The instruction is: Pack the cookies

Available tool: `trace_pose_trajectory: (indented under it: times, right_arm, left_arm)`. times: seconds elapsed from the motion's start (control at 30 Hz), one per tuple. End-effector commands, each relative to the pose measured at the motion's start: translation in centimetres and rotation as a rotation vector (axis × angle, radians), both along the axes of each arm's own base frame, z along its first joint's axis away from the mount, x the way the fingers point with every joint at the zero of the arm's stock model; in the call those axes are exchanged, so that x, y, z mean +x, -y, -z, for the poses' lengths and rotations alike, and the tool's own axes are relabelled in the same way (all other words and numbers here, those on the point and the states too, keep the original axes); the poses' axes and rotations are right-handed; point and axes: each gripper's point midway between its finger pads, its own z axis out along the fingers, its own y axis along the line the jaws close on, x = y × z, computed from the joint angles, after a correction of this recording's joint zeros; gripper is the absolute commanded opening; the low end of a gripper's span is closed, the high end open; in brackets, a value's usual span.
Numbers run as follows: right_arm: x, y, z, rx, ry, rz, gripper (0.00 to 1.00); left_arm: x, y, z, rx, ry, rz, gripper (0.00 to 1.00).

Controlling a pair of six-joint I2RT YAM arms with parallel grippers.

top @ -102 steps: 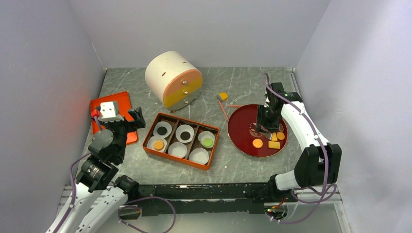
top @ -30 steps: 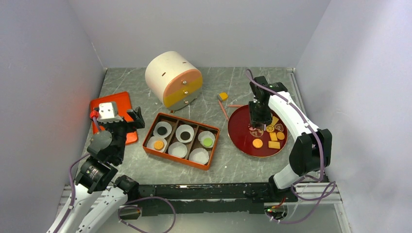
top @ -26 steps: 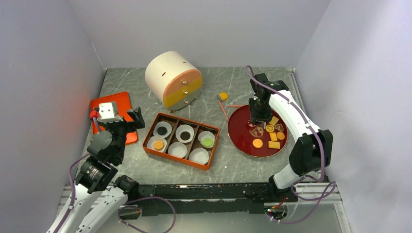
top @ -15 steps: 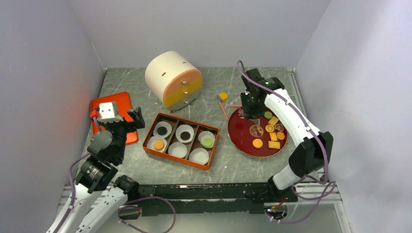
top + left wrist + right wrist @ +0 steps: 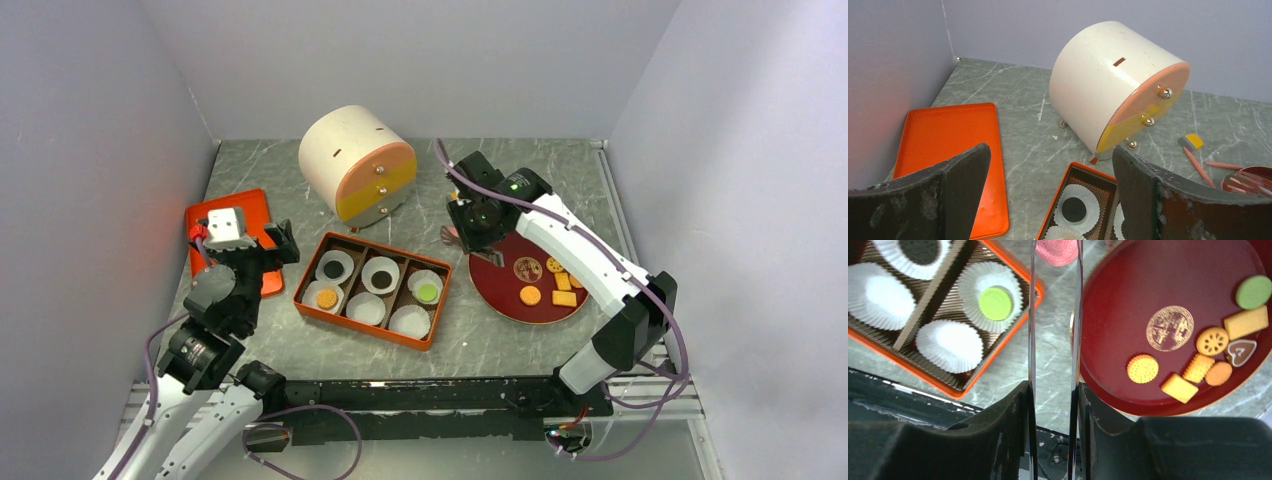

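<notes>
On the bench (image 5: 250,165), most cookies (image 5: 1142,368) lie on the red plate (image 5: 1148,280); four sit in the orange box (image 5: 362,324). The right end effector (image 5: 1053,395) clamps clear tongs (image 5: 1032,315) pinching a pink cookie (image 5: 1057,250) between box and plate. The left end effector (image 5: 1050,155) gapes wide.

The pink cookie (image 5: 1056,251), round and embossed, hangs flat, pinched between the right gripper's (image 5: 1054,262) clear tips. In the top view, four lie flat in paper cups in the orange box (image 5: 1018,264): a black round (image 5: 333,268) at 10 o'clock, another black one (image 5: 380,273) at 12, a green round (image 5: 428,292) at 3 and an orange round (image 5: 326,298) at 8. On the red plate (image 5: 1128,285), seen from the wrist, a green disc (image 5: 1253,291), a flower round (image 5: 1212,341), a brown heart (image 5: 1241,351) and yellow bars lie from 2 to 5 o'clock.
</notes>
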Motion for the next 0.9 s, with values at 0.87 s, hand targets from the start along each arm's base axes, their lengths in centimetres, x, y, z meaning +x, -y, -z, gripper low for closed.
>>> trace_pose_trajectory:
  times: [0.87]
  right_arm:
    - [-4.6,-14.3,-0.9,0.275,0.054,-0.564,0.37]
  left_arm:
    - [1.6,-6.0,3.2,0.136,0.167,-0.284,0.97]
